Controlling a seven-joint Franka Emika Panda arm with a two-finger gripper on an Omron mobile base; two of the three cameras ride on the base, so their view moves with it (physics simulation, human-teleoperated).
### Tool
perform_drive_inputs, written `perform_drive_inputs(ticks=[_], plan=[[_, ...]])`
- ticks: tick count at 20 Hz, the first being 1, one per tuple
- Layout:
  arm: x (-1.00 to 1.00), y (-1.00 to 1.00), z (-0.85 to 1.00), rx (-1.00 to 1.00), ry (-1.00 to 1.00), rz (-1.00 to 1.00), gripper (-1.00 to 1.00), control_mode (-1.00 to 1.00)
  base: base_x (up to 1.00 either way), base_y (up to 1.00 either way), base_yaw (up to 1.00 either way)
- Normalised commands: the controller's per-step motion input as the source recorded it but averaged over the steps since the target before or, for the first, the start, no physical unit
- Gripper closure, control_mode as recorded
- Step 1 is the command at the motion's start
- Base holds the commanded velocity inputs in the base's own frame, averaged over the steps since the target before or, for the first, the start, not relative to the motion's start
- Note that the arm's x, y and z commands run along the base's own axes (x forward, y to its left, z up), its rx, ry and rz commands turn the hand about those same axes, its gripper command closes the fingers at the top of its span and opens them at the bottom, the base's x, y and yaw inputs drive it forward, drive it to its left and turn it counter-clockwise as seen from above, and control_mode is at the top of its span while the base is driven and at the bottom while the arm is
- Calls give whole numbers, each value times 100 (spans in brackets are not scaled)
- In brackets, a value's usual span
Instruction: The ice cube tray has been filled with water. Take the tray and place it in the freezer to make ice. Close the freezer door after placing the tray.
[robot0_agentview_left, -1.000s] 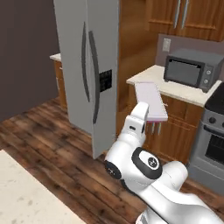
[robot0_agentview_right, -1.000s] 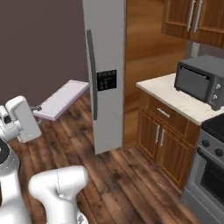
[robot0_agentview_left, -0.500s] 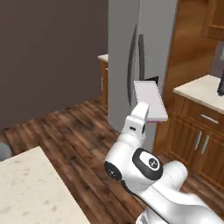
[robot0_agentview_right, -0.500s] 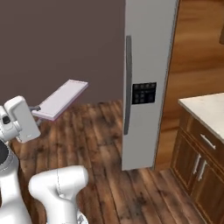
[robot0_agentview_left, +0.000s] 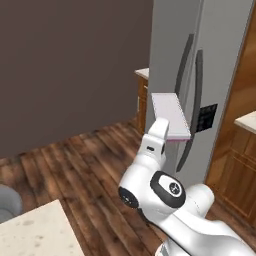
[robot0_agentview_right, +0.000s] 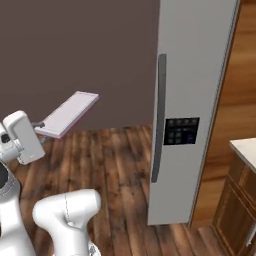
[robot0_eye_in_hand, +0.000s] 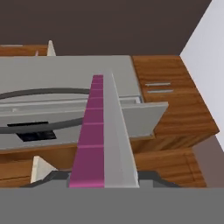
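The ice cube tray is a thin pale lavender-white slab held level in the air by its near end. My gripper is shut on it. In the right base view the ice cube tray sticks out up and to the right from the gripper. The hand view looks along the tray edge-on, with its magenta side showing. The freezer is a tall grey two-door unit just beyond the tray. The freezer door, with a dark bar handle and a black dispenser panel, stands partly open.
A dark wall and wood floor lie left of the fridge. Wooden cabinets under a pale counter stand to its right. A pale counter corner and a grey round thing sit at the lower left.
The whole picture has shifted because the base has turned. The fridge now sits further right and larger, and the microwave and stove have left the views. The tray stays gripped.
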Motion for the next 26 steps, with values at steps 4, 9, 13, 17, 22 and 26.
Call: perform_drive_inputs(ticks=[4,9,13,17,22,26], plan=[[0,0,0,0,0,0,100,100,96,0,0],[0,0,0,0,0,0,100,100,99,2,0],[0,0,0,0,0,0,100,100,89,11,-11],[0,0,0,0,0,0,100,100,68,8,-17],[0,0,0,0,0,0,100,100,42,3,-20],[0,0,0,0,0,0,100,100,27,0,-25]])
